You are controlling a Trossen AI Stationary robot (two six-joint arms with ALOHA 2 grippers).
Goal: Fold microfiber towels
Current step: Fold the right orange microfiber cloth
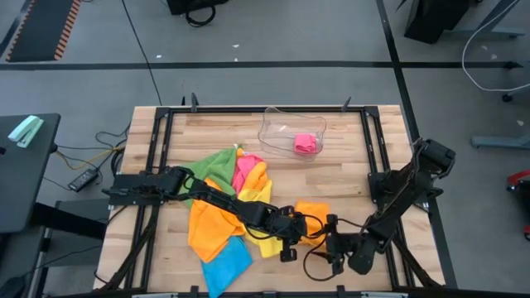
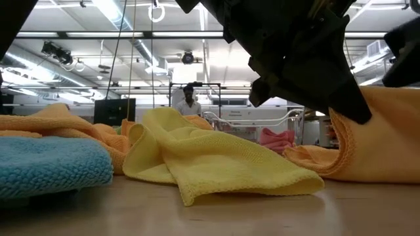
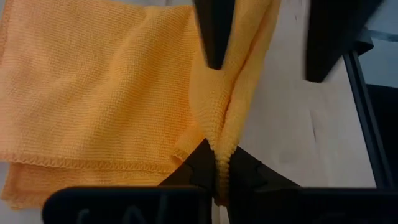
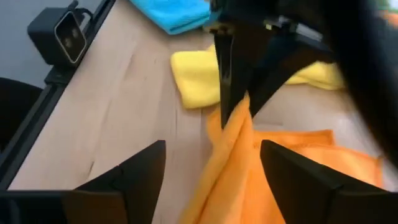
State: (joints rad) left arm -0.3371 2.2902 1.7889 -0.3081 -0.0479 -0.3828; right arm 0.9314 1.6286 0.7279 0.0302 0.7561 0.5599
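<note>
An orange towel (image 1: pixel 313 210) lies near the table's front right, one part of it drawn up into a ridge. My left gripper (image 3: pixel 219 171) reaches over the pile and is shut on that ridge. My right gripper (image 4: pixel 212 149) is open just right of it, near the front edge, with one finger on each side of the raised cloth; whether it touches the cloth, I cannot tell. To the left, a pile holds green (image 1: pixel 219 161), pink (image 1: pixel 245 170), yellow (image 1: pixel 258 184), another orange (image 1: pixel 209 223) and blue (image 1: pixel 225 261) towels. My left gripper pinches a gathered fold of the orange towel (image 3: pixel 217 146) between its two fingers, several layers bunched together. The fingers slant down from the table's left. The pinched part stands up as a peak (image 4: pixel 239 121), and the cloth falls slack from it onto the table.
A clear plastic tray (image 1: pixel 277 122) at the far middle holds a pink towel (image 1: pixel 305 143). A yellow towel (image 2: pixel 210 157) and a blue one (image 2: pixel 46 167) lie close by in the low view. A black frame (image 1: pixel 377 149) edges the table. A person (image 2: pixel 189 99) stands far behind.
</note>
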